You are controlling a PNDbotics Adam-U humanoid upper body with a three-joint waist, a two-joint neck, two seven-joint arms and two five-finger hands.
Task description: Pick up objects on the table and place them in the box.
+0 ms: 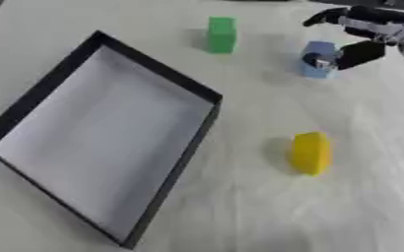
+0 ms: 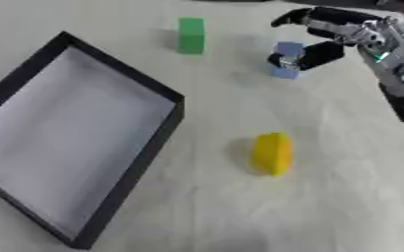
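Note:
A blue block [image 1: 319, 53] stands on the table at the upper right. My right hand [image 2: 353, 30] reaches in from the upper right corner and is open around it. The black thumb [image 2: 319, 55] reaches across the block's front, and the fingers [image 2: 298, 17] stretch out above and behind the block, apart from it. A green block [image 1: 221, 34] stands upright to the left of the blue one. A yellow rounded piece [image 1: 311, 153] rests nearer to me, right of the box. The box [image 1: 158, 78] has a black rim and a bare white floor. My left hand does not show.
The box lies askew and fills the left half of the table. Pale tablecloth [image 1: 266, 211] spreads between the box's right wall and the yellow piece. My right forearm [image 2: 399, 74] runs down the right edge.

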